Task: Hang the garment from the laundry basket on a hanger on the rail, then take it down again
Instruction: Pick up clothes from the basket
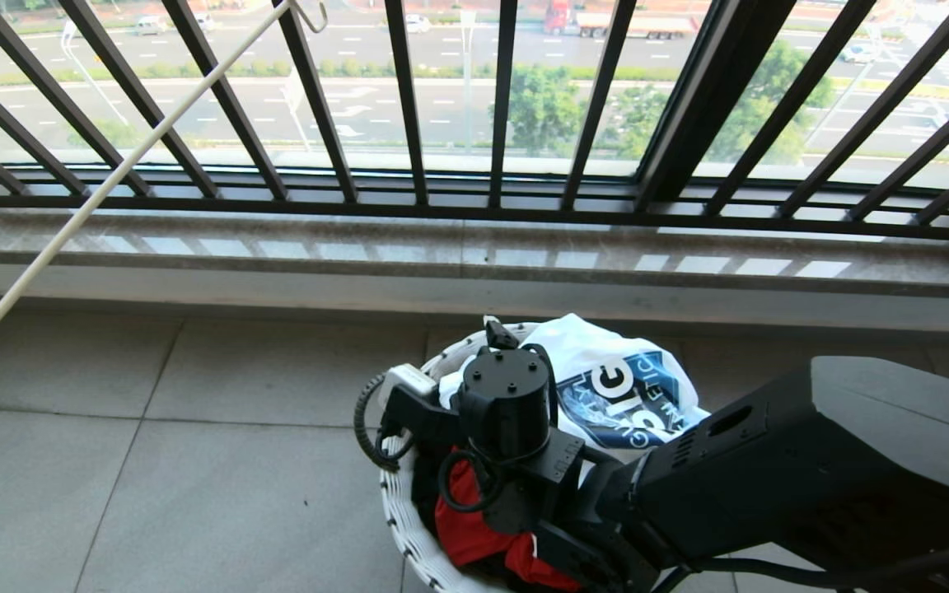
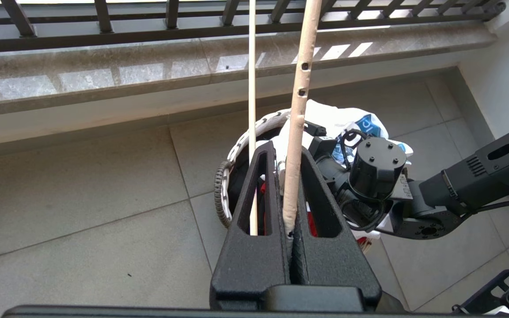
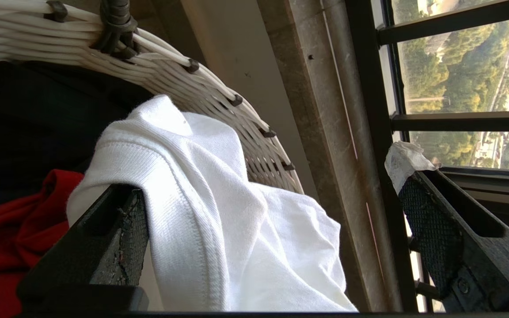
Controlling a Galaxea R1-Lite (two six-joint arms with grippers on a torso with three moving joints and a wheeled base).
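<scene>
Cream-white wire of the hanger [image 1: 104, 198] is seen at the far left of the head view, slanting up across the dark window railing [image 1: 474, 107]; in the left wrist view it is clamped between the closed fingers of the left pincer [image 2: 290, 194], held well clear of the floor [image 1: 194, 461]. Toward the centre, the laundry basket [image 1: 409, 527] stands on the tiles below the stone sill [image 1: 474, 263], with the garment [image 1: 606, 371] heaped on top, its blue logo upward, above a red cloth [image 1: 474, 527]. At the right, the right pincer [image 3: 272, 229] is lowered into the basket with its fingers wide apart, one finger [image 3: 117, 238] inside the basket under a white fold, the other out past the rim. For a sound pick, a single thick fold of white fabric should be gathered between the pads before closing, and the red cloth left behind. Whether the collar is near cannot be told, the arm masking that side.
</scene>
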